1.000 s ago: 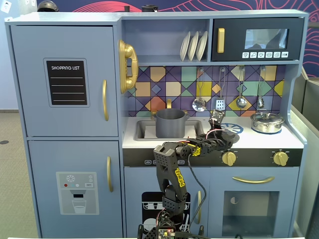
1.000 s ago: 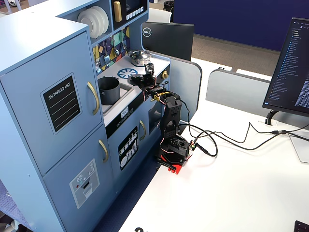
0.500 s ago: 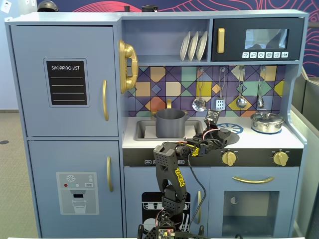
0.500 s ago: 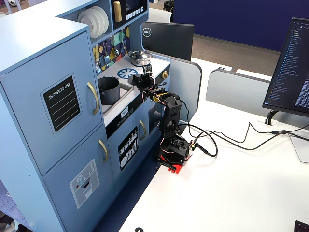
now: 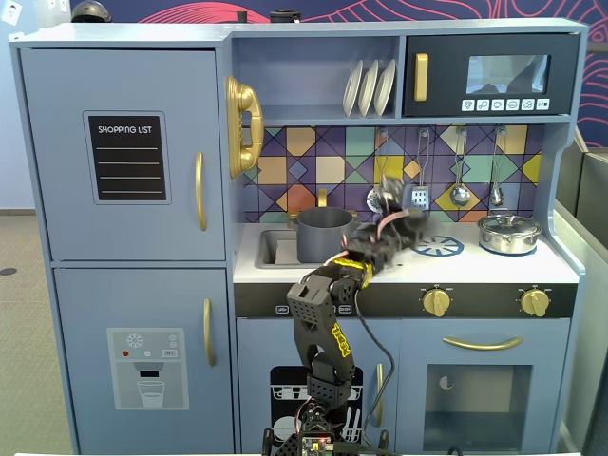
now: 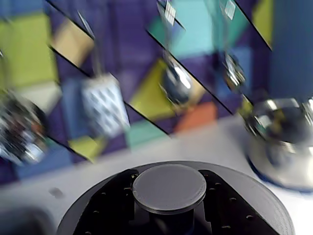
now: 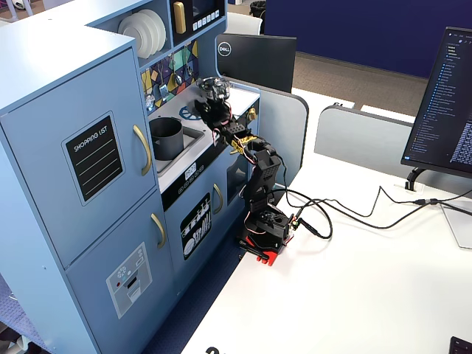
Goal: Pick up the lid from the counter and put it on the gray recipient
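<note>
In the wrist view my gripper (image 6: pixel 168 193) is shut on the round central knob of the matte dark-gray lid (image 6: pixel 274 208). The black fingers (image 6: pixel 112 198) sit on both sides of the knob, and the lid's disc spreads out beneath them. In a fixed view the gripper (image 5: pixel 397 226) is blurred and holds the lid above the counter, just right of the gray recipient (image 5: pixel 325 234). The recipient is an open dark-gray pot standing at the sink. In another fixed view the gripper (image 7: pixel 209 94) is beyond the pot (image 7: pixel 166 138).
A shiny silver pot (image 5: pixel 509 233) with its own lid stands on the right burner and also shows in the wrist view (image 6: pixel 286 142). A blue-white burner circle (image 5: pixel 440 247) lies under the gripper's right side. Utensils (image 5: pixel 461 193) hang on the tiled back wall. The sink (image 5: pixel 270 249) is under the pot.
</note>
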